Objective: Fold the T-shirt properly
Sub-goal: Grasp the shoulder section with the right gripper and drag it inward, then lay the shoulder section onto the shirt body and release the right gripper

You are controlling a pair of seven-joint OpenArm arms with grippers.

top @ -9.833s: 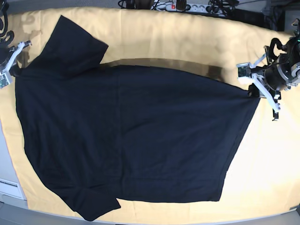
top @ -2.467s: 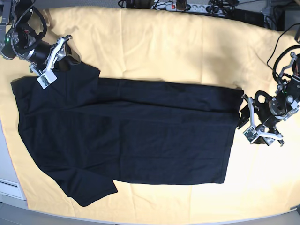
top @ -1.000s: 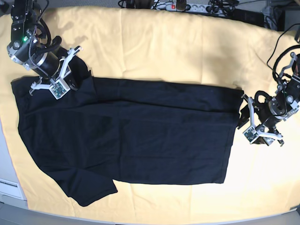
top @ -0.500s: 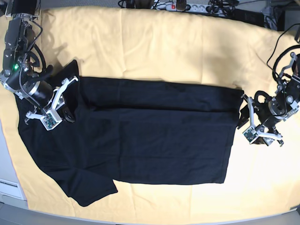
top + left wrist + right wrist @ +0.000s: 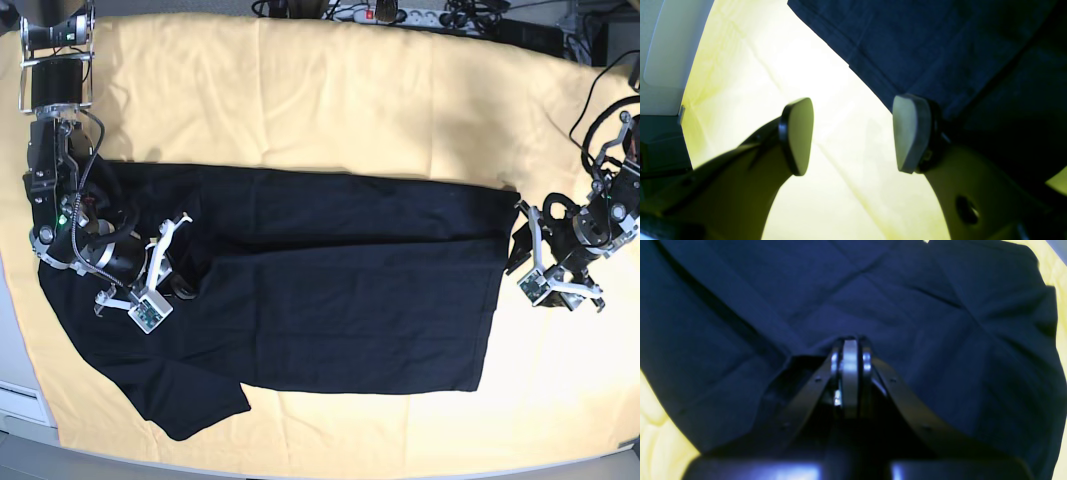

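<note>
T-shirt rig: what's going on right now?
Two arms are folding a black T-shirt on a yellow cloth. The right gripper is shut on a pinch of shirt fabric, carrying the upper sleeve in over the body. The left gripper is open at the hem edge, holding nothing. The lower sleeve lies unfolded.

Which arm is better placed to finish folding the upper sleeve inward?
Right. The right gripper is shut on the T-shirt at that sleeve, over the body. The left gripper stands open beside the hem, holding nothing.

Table under a pale yellow cloth (image 5: 330,90), black T-shirt (image 5: 340,280) flat on it.
</note>
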